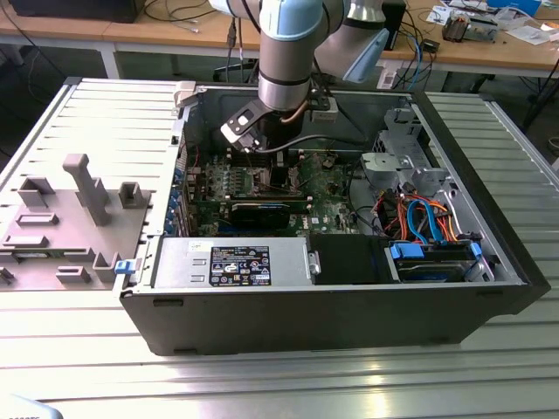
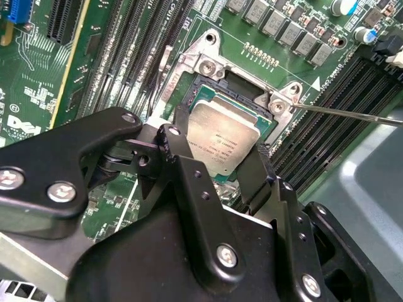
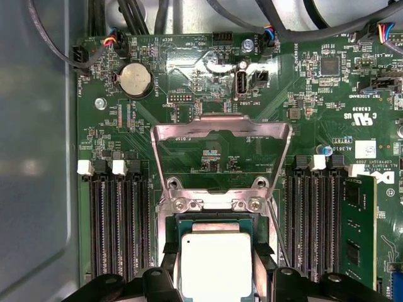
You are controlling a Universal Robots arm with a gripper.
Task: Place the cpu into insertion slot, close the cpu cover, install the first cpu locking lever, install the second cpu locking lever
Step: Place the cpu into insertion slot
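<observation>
Reaching into the case (image 1: 306, 319) in the exterior view, the arm (image 1: 284, 52) hangs over the motherboard (image 1: 334, 188). Second wrist view: the gripper (image 2: 215, 148) pinches the cpu (image 2: 225, 135) at the insertion slot (image 2: 236, 85); any tilt could bend contacts. First wrist view: the cpu cover (image 3: 223, 124) stands raised.

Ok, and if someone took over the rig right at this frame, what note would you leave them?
State of the gripper: down at the cpu, straddling it; clamped or released, cannot tell.
The cpu sits squarely at the insertion slot, in it or just above it; seating unclear.
The cpu cover is swung open, standing up from its hinge.
One locking lever sticks out to the side, apparently unlatched.
Done: cpu at the slot.
Left: cover not closed, neither lever installed.
</observation>
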